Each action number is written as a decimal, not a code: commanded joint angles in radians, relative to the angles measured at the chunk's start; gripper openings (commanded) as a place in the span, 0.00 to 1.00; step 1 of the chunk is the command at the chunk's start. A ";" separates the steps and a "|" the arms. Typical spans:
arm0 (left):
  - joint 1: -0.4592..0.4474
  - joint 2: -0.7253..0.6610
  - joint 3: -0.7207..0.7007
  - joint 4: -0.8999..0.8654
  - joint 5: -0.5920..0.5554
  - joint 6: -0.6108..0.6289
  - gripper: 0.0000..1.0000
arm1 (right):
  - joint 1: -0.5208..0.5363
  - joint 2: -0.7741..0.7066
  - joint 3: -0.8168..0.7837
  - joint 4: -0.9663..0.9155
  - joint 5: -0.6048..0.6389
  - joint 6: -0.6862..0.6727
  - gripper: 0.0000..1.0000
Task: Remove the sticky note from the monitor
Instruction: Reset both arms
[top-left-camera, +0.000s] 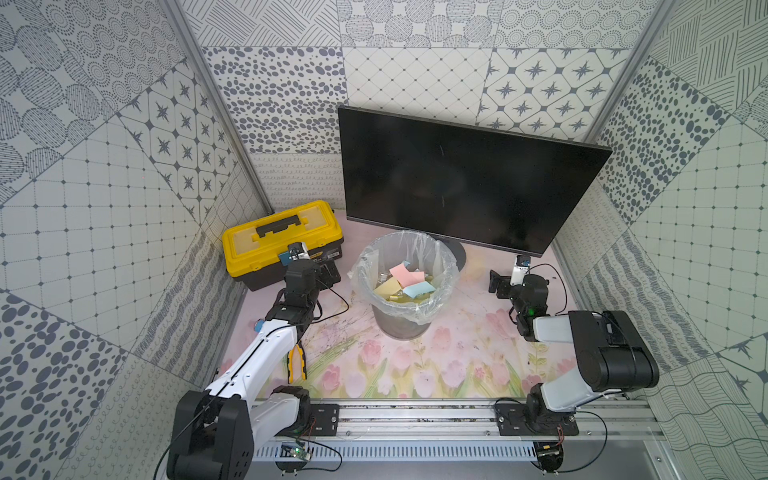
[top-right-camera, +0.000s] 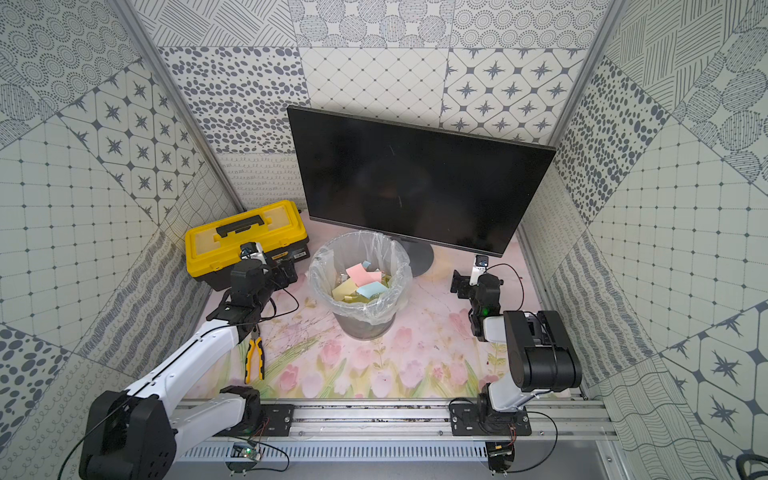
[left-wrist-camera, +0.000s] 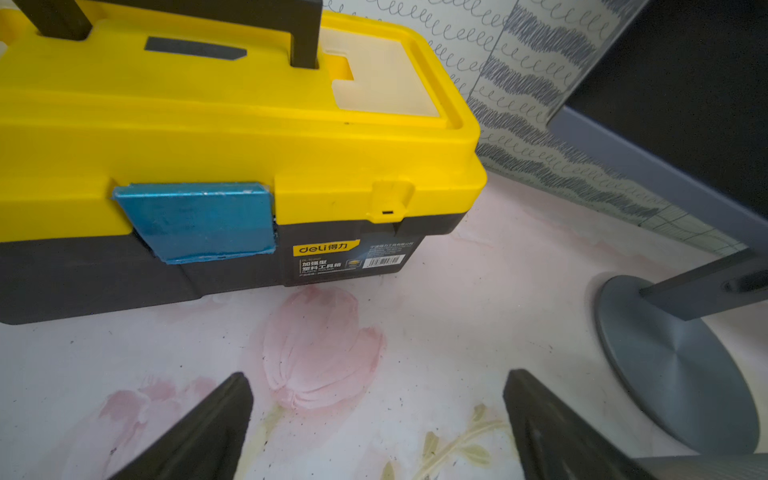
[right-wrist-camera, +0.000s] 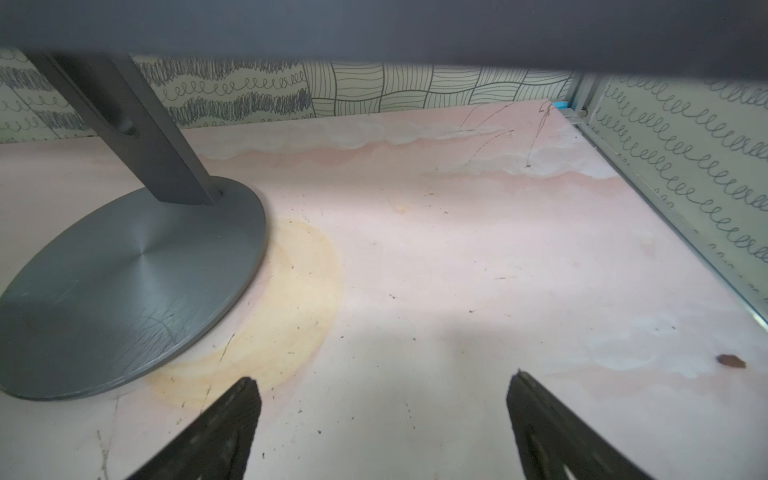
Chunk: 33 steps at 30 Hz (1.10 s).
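**Monitor upright at the back, both grippers wide open**

The monitor (top-left-camera: 465, 174) stands upright beyond both grippers, its dark screen facing them in both top views. The right gripper (right-wrist-camera: 382, 380) sits low over the floral mat (top-left-camera: 415, 365), just in front of the screen's lower right corner. Its jaws stand wide apart with nothing between them, and the screen's bottom edge hangs above and ahead of it. The monitor's round base (right-wrist-camera: 124, 291) rests on the mat near this gripper, on the side toward the left gripper.

Between the two grippers stands a lined waste bin (top-left-camera: 363, 266), just in front of the base; whether the two touch cannot be told. Pink, yellow and blue sticky notes (top-left-camera: 405, 272) lie inside it.

The left gripper (left-wrist-camera: 378, 382) is also spread wide and clamps nothing. Near it and directly ahead is a yellow and black toolbox (left-wrist-camera: 232, 124) with a blue latch (left-wrist-camera: 195, 220). Behind that gripper, beside its arm, yellow-handled pliers (top-left-camera: 297, 361) lie on the mat.
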 joint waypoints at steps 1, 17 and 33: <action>0.005 0.025 -0.051 0.115 0.016 0.177 0.99 | 0.002 -0.007 0.014 0.032 -0.019 -0.016 0.97; 0.005 0.353 -0.265 0.726 0.092 0.279 0.99 | 0.004 -0.007 0.014 0.032 -0.015 -0.017 0.97; 0.041 0.451 -0.227 0.741 0.104 0.241 0.99 | 0.007 -0.007 0.015 0.032 -0.012 -0.017 0.97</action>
